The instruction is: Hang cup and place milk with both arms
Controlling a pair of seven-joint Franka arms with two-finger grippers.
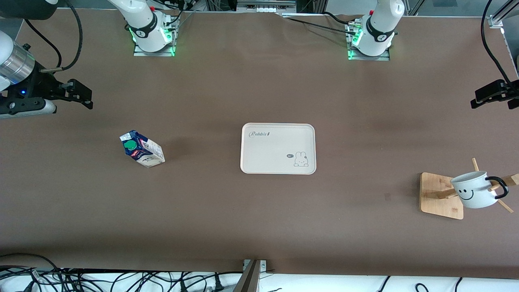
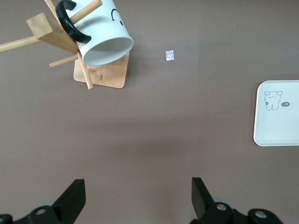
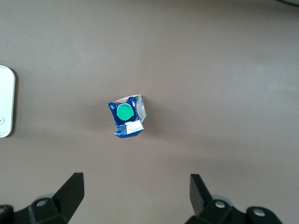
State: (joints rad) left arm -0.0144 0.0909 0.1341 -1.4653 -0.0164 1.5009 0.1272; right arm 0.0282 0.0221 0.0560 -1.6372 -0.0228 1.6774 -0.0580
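Two hands are hovering wide open and empty, one over each end of the worktop (image 1: 259,227). The cup (image 1: 474,190) is hanging by its handle on a peg of the wooden rack (image 1: 441,195), tilted mouth-down, so that half of the task looks done. The left hand (image 2: 138,196) is hanging above bare worktop, well apart from the cup. The milk (image 1: 142,149) is standing upright toward the right arm's end, not yet on the tray (image 1: 278,148). The right hand (image 3: 136,193) is hovering near it, not directly over it, probably lining up a grasp.

- Brown table (image 1: 259,227) fills the view, evenly lit
- White strip with tangled black cables (image 1: 101,280) along its near edge
- Metal frame (image 1: 265,5) at top
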